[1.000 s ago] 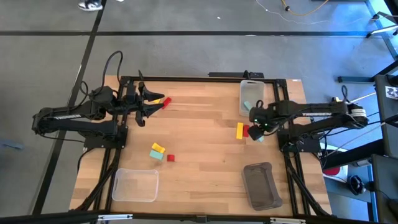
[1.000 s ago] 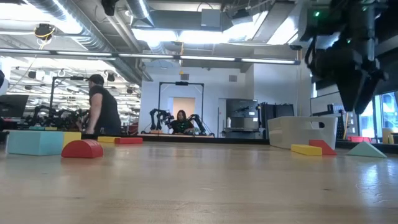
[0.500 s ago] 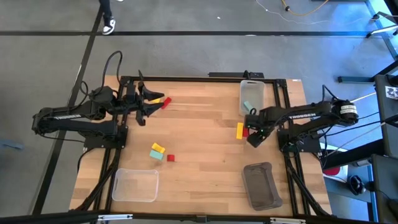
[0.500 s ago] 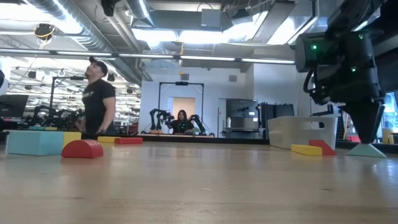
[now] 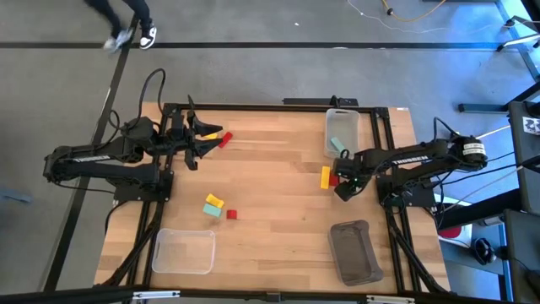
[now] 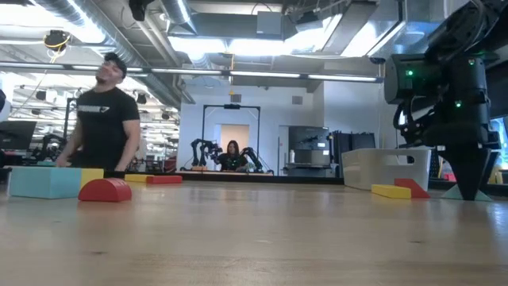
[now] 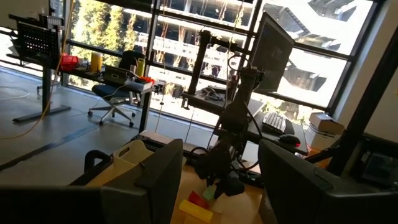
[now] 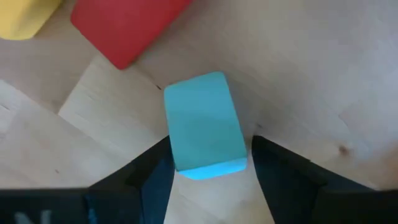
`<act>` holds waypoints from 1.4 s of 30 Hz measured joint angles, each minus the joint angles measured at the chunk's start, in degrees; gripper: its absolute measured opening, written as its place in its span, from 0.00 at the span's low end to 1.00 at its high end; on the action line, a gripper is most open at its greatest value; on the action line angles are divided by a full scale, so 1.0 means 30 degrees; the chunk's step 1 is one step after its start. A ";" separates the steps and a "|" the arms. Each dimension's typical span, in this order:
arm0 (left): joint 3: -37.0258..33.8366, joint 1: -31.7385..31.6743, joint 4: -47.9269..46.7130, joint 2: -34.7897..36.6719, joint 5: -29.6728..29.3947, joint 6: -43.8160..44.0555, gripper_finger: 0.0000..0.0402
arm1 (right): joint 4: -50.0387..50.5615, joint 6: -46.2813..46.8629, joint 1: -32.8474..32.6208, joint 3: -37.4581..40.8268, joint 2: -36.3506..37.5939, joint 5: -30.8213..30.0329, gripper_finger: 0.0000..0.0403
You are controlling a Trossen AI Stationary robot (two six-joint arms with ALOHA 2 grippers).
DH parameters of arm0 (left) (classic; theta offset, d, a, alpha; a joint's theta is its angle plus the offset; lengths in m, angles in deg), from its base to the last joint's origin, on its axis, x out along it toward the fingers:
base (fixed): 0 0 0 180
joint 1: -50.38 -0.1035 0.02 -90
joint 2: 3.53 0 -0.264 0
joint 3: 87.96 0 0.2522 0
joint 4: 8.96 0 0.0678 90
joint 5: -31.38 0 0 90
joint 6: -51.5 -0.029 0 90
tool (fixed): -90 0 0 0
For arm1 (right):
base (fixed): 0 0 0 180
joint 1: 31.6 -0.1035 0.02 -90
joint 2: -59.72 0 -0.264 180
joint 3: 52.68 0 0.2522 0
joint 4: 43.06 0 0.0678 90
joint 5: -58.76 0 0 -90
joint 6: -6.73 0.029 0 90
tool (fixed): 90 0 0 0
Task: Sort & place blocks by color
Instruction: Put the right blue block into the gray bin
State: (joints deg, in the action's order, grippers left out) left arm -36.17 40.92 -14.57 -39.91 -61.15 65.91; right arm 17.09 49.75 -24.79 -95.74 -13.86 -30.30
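My right gripper (image 5: 343,187) is low at the table's right side, open. In the right wrist view its fingers (image 8: 208,162) stand on either side of a pale teal block (image 8: 203,127) that lies flat on the wood. A red block (image 8: 127,25) and a yellow block (image 8: 25,15) lie just beyond it. From above I see that yellow block (image 5: 326,176) and red block (image 5: 334,178); the arm hides the teal one. My left gripper (image 5: 202,139) waits open at the far left, by a red and yellow block (image 5: 221,138). Three more blocks (image 5: 218,209) lie mid-table.
A clear bin (image 5: 341,133) at the far right holds a teal block (image 5: 335,143). Another clear bin (image 5: 183,251) sits near left, and a grey bin (image 5: 355,251) near right. A person (image 6: 103,119) moves in the room behind the table.
My right gripper has come down to the table and shifted slightly toward the near edge, so its open fingers now stand around the teal block. The blocks have stayed where they were. A person has walked through the background.
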 joint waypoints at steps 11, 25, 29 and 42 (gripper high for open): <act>0.0000 0.0003 0.0003 0.0000 0.0007 0.0007 0.50 | 0.1848 -0.1658 -0.0281 -0.1137 0.0663 -0.0893 0.33; 0.0003 -0.0005 0.0004 0.0000 -0.0430 -0.0007 0.50 | -0.9905 -0.2122 -0.1428 -0.2831 0.5916 -0.0839 0.33; 0.0000 -0.0005 -0.0004 0.0007 -0.0423 -0.0336 0.50 | -1.5360 -0.2946 -0.1347 -0.2848 0.5865 -0.0766 0.33; 0.0000 0.0000 -0.0005 0.0007 -0.0279 -0.1236 0.50 | -1.8275 -0.5961 -0.1464 -0.4400 0.5863 -0.0134 0.33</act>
State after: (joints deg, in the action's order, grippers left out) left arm -36.17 40.92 -14.58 -39.89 -61.98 62.20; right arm -37.73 31.87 -29.18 -108.94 3.73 -30.70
